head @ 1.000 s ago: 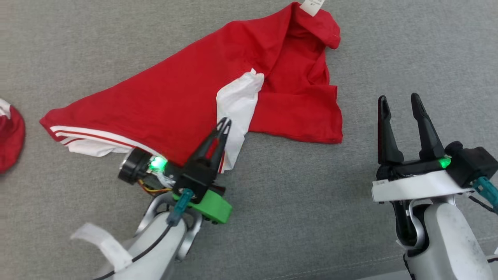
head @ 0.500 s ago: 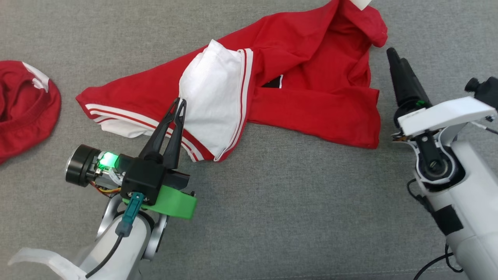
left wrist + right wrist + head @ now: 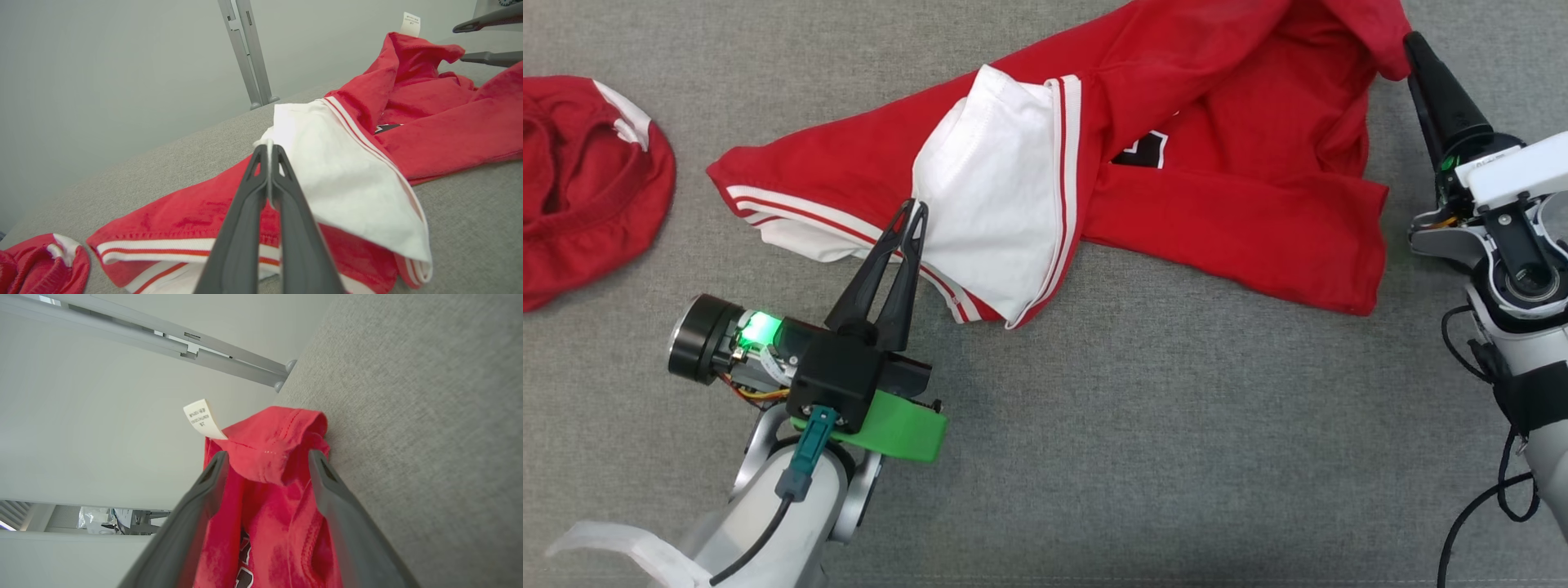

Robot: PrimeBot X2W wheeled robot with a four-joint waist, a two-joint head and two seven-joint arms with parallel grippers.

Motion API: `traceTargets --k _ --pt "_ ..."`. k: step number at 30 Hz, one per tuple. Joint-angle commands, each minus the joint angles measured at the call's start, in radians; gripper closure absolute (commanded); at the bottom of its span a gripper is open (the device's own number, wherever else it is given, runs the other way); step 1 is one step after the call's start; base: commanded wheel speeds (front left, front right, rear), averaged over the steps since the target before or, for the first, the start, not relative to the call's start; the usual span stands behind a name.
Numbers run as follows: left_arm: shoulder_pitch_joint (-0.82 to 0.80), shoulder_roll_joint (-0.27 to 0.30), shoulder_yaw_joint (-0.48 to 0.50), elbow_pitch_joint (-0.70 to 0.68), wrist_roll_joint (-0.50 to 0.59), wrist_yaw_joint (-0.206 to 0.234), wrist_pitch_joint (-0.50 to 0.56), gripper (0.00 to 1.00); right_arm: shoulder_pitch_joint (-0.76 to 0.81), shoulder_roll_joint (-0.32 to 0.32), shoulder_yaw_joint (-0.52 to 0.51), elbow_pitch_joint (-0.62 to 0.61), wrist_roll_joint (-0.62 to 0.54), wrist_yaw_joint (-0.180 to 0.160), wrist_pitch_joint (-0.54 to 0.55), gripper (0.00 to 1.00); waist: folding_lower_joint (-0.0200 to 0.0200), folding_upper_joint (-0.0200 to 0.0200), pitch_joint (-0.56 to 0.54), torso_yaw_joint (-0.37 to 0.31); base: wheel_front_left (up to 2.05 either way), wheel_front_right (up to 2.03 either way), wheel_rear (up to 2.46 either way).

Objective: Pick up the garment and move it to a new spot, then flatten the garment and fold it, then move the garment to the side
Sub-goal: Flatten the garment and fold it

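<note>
The red garment (image 3: 1217,188) lies spread across the far part of the grey surface (image 3: 1176,425). The closed left claw (image 3: 915,214) pinches its white panel. Since half a second ago, the open right claw (image 3: 267,457) has reached the raised corner fold, one finger on either side. Open surface stretches between the arms. A crumpled red cloth (image 3: 580,188) lies at the left edge.

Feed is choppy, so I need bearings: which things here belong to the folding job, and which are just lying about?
Job: red fabric shirt with white striped trim; left gripper, shut on its white flap; right gripper, open astride a red fold near the label.
Lying about: crumpled red garment at far left; grey metal posts behind.
</note>
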Motion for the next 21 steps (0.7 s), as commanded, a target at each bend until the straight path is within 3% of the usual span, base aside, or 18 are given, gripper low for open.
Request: traceTargets --k 1,7,8,9,10,12,15,16,17,18,21 --pt "-0.016 0.007 0.0 -0.003 0.009 0.005 0.002 1.0 -0.011 0.003 -0.005 0.016 0.019 0.0 0.014 0.0 0.0 0.0 0.013 0.011 0.0 0.0 0.0" --pt "-0.031 0.007 -0.008 -0.008 0.014 0.004 0.006 1.0 -0.038 0.011 -0.032 0.045 0.063 0.0 0.069 0.0 0.0 0.0 0.039 0.024 0.0 0.0 0.0" --pt "-0.034 0.007 -0.008 -0.008 0.014 0.005 0.006 1.0 -0.042 0.014 -0.035 0.05 0.069 0.0 0.079 0.18 0.0 0.0 0.044 0.026 0.0 0.0 0.0" --pt "-0.037 0.008 -0.009 -0.008 0.016 0.006 0.005 1.0 -0.044 0.017 -0.039 0.054 0.071 0.0 0.085 0.26 0.0 0.0 0.048 0.027 0.0 0.0 0.0" --pt "-0.039 0.008 -0.009 -0.008 0.017 0.006 0.004 1.0 -0.043 0.021 -0.042 0.06 0.077 0.0 0.095 0.46 0.0 0.0 0.052 0.029 0.0 0.0 0.0" --pt "-0.043 0.008 -0.01 -0.006 0.016 0.008 0.003 1.0 -0.045 0.024 -0.042 0.075 0.082 0.0 0.121 0.59 0.0 0.0 0.056 0.031 0.0 0.0 0.0" --pt "-0.051 0.007 -0.008 -0.005 0.017 0.011 0.003 1.0 -0.037 0.031 -0.033 0.087 0.083 0.0 0.162 0.57 0.0 0.0 0.059 0.034 0.0 0.0 0.0" --pt "-0.053 0.007 -0.006 -0.006 0.017 0.013 0.002 1.0 -0.036 0.032 -0.031 0.083 0.08 0.0 0.174 0.6 0.0 0.0 0.06 0.034 0.0 0.0 0.0" --pt "-0.054 0.007 -0.005 -0.006 0.016 0.015 0.001 1.0 -0.032 0.036 -0.032 0.084 0.083 0.0 0.183 0.73 0.0 0.0 0.06 0.034 0.0 0.0 0.0" --pt "-0.056 0.009 -0.003 -0.006 0.014 0.015 0.0 1.0 -0.031 0.038 -0.032 0.074 0.082 0.0 0.193 1.0 0.0 0.0 0.06 0.033 0.0 0.0 0.0" --pt "-0.06 0.014 0.003 -0.004 0.014 0.02 -0.005 1.0 -0.023 0.03 -0.041 0.043 0.066 -0.001 0.201 1.0 0.0 0.0 0.056 0.031 0.0 0.0 0.0"
